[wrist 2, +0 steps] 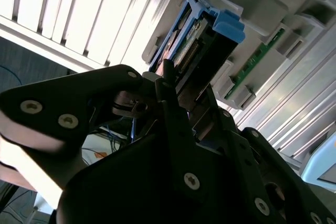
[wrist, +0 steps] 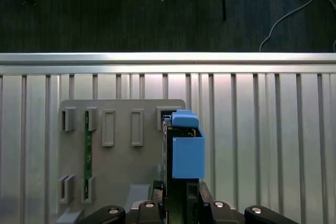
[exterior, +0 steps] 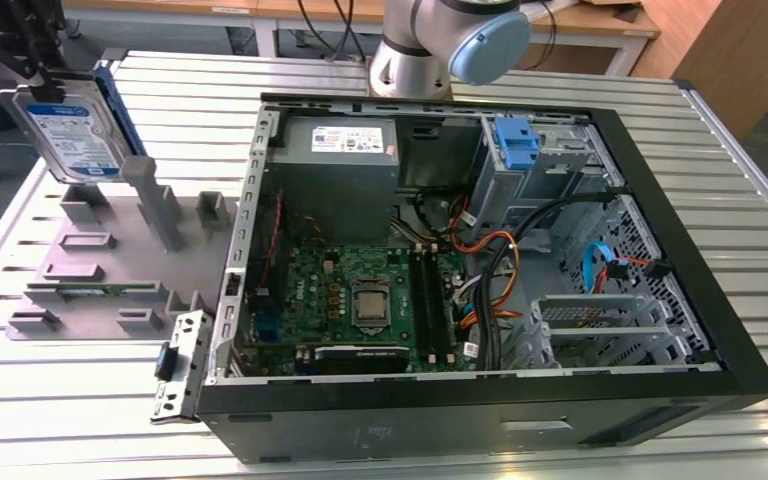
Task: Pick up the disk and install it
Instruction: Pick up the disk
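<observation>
Here's the table (exterior: 744, 170), a silver top of long ribbed slats, and two things sit straight on it. Toward the exterior view's left lies the flat grey holder plate (exterior: 97, 270), studded with upright slots and posts, its edges square to the slats in the first wrist view. Just beside it, on the exterior view's right, the black computer case (exterior: 424, 425) lies on its side, open face up, taking up most of the surface. Whether plate and case touch, I can't tell.
</observation>
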